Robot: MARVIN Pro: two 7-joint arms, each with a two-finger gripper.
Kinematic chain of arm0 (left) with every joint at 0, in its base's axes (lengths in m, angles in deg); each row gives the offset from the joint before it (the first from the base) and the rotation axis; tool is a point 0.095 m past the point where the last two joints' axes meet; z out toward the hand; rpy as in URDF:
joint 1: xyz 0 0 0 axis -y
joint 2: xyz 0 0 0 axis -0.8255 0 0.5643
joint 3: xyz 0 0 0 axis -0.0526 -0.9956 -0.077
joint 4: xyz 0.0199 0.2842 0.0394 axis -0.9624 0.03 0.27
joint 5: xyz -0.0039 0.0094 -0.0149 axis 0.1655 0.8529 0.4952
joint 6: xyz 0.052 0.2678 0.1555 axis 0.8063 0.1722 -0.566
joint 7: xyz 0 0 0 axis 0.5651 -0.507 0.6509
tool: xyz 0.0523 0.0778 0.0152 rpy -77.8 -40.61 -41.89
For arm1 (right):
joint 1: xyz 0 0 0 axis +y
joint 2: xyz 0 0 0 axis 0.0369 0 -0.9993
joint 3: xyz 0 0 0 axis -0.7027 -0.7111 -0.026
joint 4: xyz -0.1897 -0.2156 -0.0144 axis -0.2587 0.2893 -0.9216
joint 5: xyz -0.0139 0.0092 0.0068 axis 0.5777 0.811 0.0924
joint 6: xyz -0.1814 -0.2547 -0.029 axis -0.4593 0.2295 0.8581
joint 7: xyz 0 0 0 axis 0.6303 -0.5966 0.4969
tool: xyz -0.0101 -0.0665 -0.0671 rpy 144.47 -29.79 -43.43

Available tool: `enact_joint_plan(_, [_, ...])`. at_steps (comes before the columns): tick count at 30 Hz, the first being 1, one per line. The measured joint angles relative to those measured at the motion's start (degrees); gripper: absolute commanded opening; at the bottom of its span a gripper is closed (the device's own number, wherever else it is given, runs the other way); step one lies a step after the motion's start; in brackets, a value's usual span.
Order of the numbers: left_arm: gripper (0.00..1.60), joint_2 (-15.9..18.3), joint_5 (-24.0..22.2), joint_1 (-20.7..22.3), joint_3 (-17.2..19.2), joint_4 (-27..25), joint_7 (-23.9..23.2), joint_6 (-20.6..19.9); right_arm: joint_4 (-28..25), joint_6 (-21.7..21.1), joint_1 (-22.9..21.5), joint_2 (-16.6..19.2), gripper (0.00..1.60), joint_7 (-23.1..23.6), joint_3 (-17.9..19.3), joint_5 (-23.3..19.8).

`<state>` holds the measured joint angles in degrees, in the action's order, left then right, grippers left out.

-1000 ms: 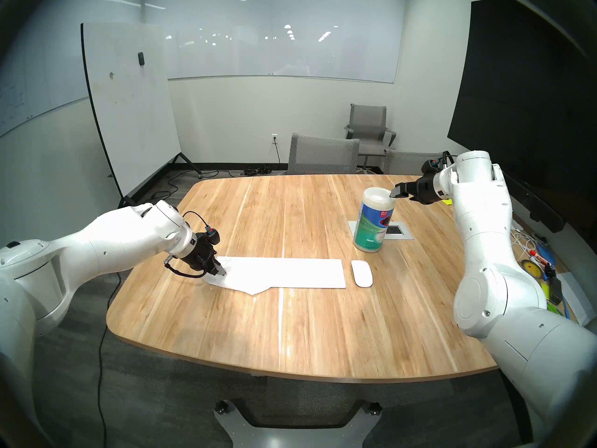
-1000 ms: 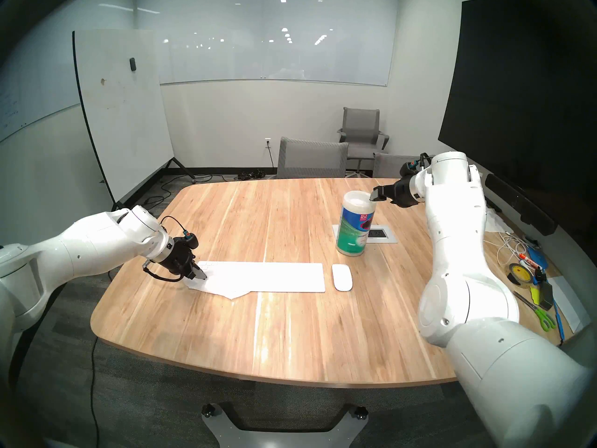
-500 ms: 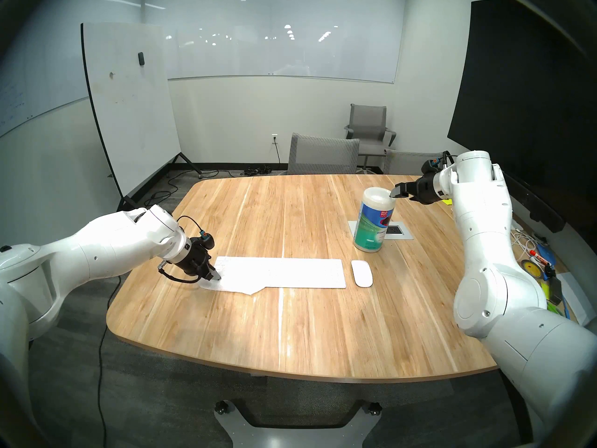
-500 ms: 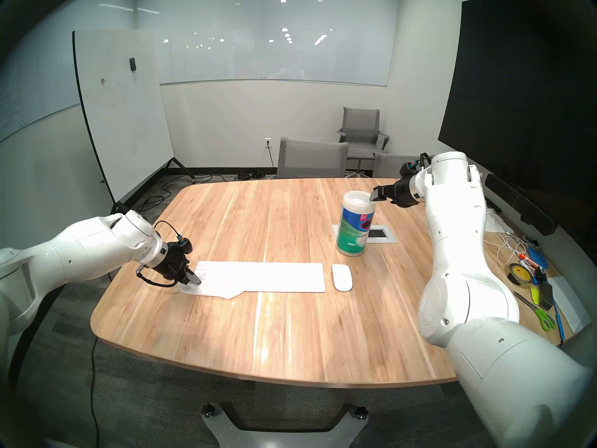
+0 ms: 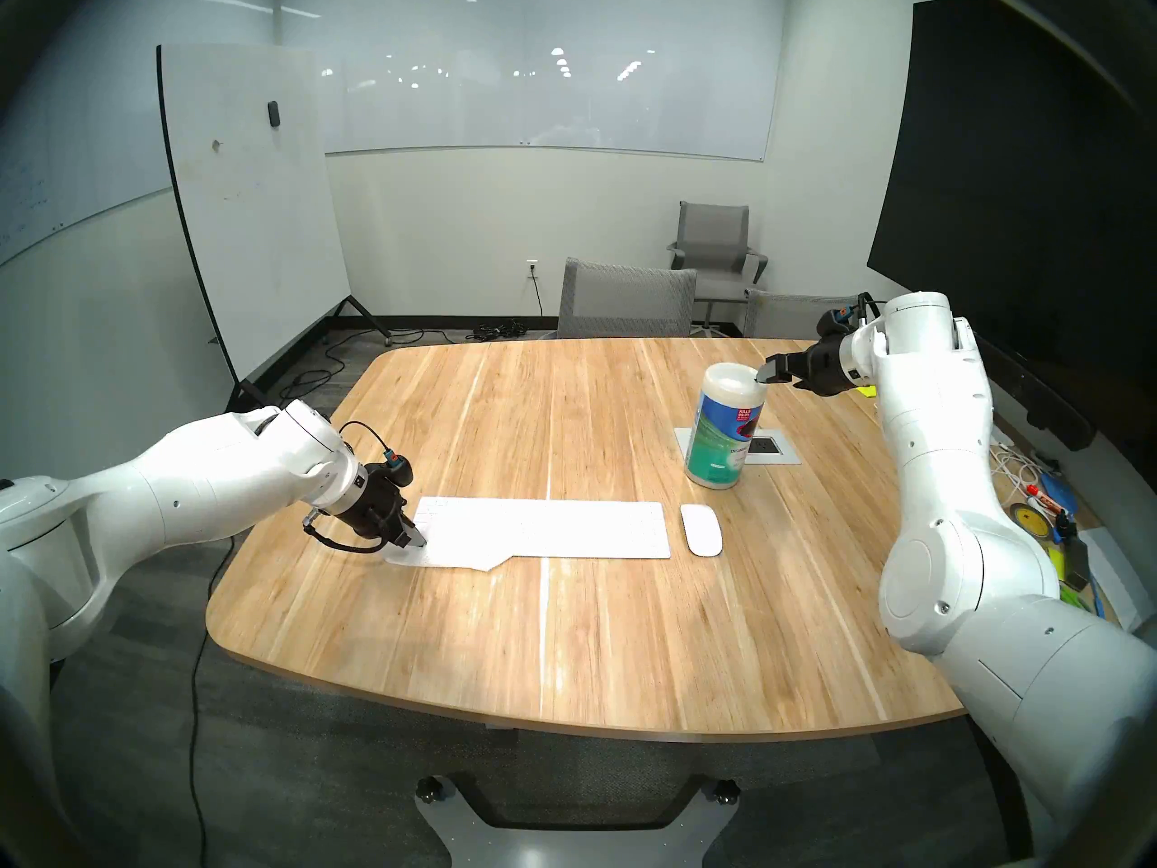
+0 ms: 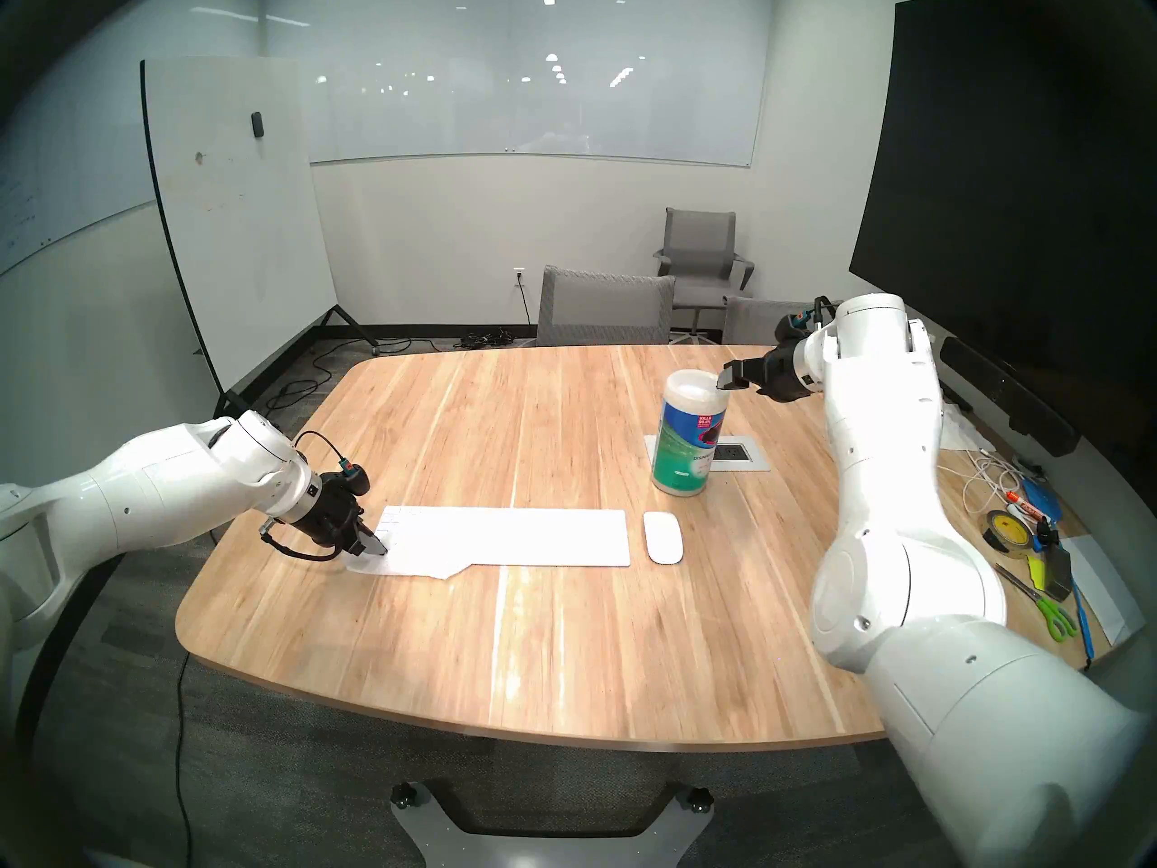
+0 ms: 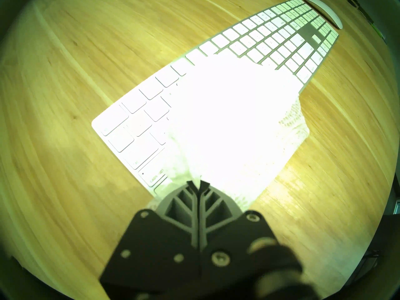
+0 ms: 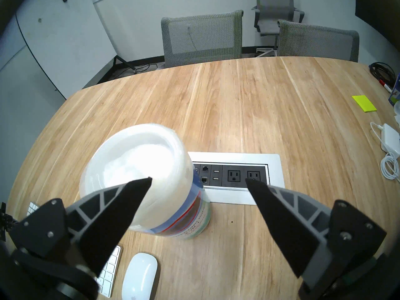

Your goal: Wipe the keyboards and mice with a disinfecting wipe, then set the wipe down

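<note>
While my left hand pinches the thin white wipe over the slim white keyboard, my right hand hangs spread; next, I judge, comes dragging rightward to the glossy white mouse.

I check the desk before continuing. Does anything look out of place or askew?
Only the wipe: it lies crooked over the keyboard's left end, one corner hanging onto the table. Nothing spilled or damaged.
</note>
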<state>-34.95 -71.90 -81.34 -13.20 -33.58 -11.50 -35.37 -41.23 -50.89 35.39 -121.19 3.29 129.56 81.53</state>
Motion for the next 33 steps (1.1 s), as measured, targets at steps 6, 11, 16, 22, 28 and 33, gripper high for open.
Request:
enact_joint_plan(6, [0.0,-1.28,0.5,0.38,-0.12,2.83,-1.52,0.85,0.0,0.0,0.0,0.01,1.6,0.0,0.0,0.0])
enact_joint_plan(11, [0.0,-2.88,1.46,0.82,-0.14,5.49,-2.93,1.43,0.0,0.0,0.0,0.01,1.6,0.0,0.0,-0.01])
enact_joint_plan(16, [0.0,-4.67,2.31,1.26,-0.12,8.25,-3.85,2.2,0.03,0.0,0.0,0.01,1.6,-0.01,0.0,-0.02])
enact_joint_plan(22, [0.0,-6.89,3.37,1.87,0.16,10.53,-3.88,3.43,0.04,0.0,0.0,0.01,1.6,-0.01,0.0,-0.03])
enact_joint_plan(28, [0.0,-8.06,3.88,2.31,0.44,10.63,-4.66,3.9,0.04,0.0,0.0,0.01,1.6,-0.01,0.0,-0.03])
enact_joint_plan(33, [0.0,-8.76,4.0,2.55,0.6,10.56,-5.36,4.09,0.04,0.0,0.0,0.01,1.6,-0.01,0.0,-0.03])
